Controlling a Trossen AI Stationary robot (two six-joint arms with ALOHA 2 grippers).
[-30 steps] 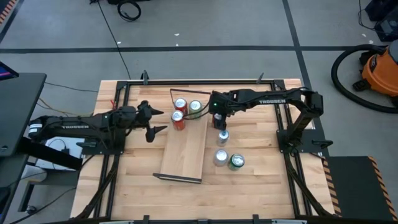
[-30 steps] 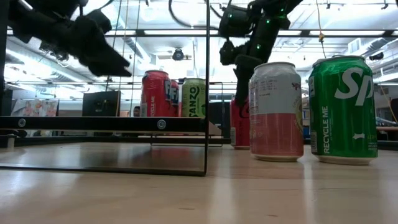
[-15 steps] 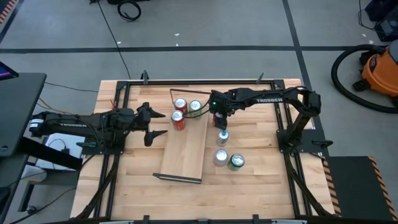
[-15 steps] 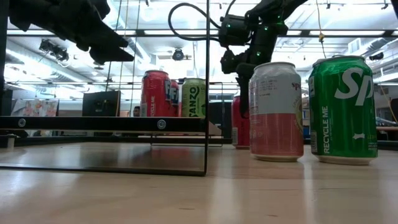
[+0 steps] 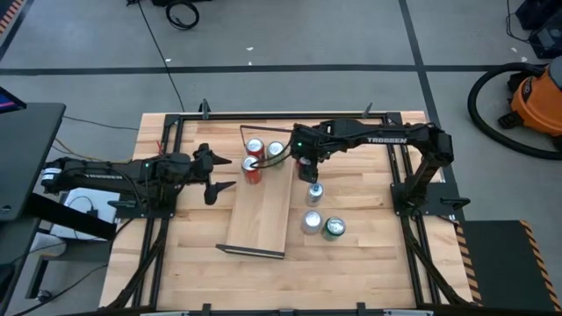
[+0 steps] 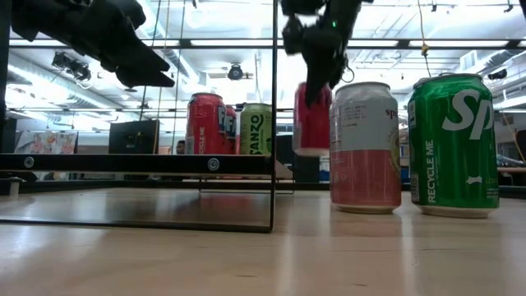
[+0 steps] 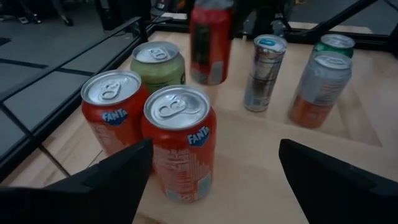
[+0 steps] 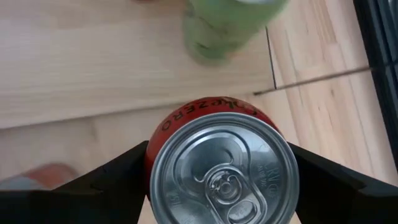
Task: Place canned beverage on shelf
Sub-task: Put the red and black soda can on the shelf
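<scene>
Jaws of right gripper (image 8: 221, 180) clamped on upright red can (image 6: 311, 117), lifted off worktop (image 5: 369, 263), shelf (image 5: 262, 215) just beside; left gripper (image 5: 213, 175) agape, waiting opposite.

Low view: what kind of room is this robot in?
Probably a robotics lab or workshop. The wooden table stands on a grey floor marked with tape, an orange shop vacuum sits in the corner, and the low view shows ceiling strip lights beyond the soda cans.
</scene>
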